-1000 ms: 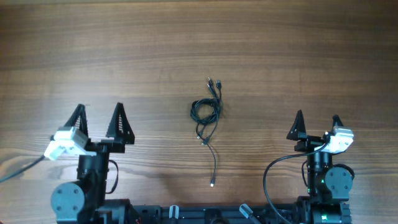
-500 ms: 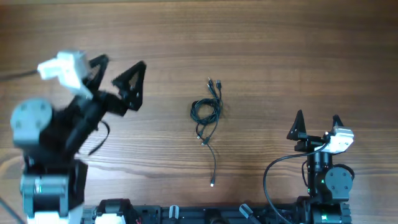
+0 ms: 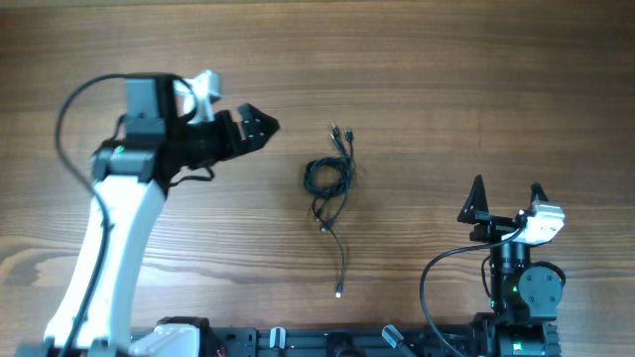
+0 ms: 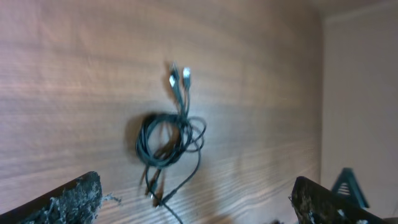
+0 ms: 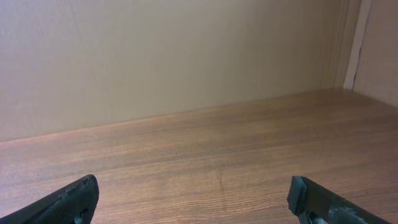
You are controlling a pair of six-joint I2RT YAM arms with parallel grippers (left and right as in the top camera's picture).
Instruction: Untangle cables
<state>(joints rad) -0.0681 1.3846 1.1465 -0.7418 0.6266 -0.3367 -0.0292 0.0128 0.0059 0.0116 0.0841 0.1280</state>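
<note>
Open wood of the table (image 3: 446, 79) lay between the left gripper (image 3: 260, 127) and the cables (image 3: 328, 183), and also between the cables and the right gripper (image 3: 506, 196). The cables, a small heap near the middle, were the one obstacle on the surface.

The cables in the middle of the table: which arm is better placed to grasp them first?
Left. The left claw, open, points at the cables from nearby, and its wrist view shows them. The right claw, also open, sits farther away and sees no cables.
</note>
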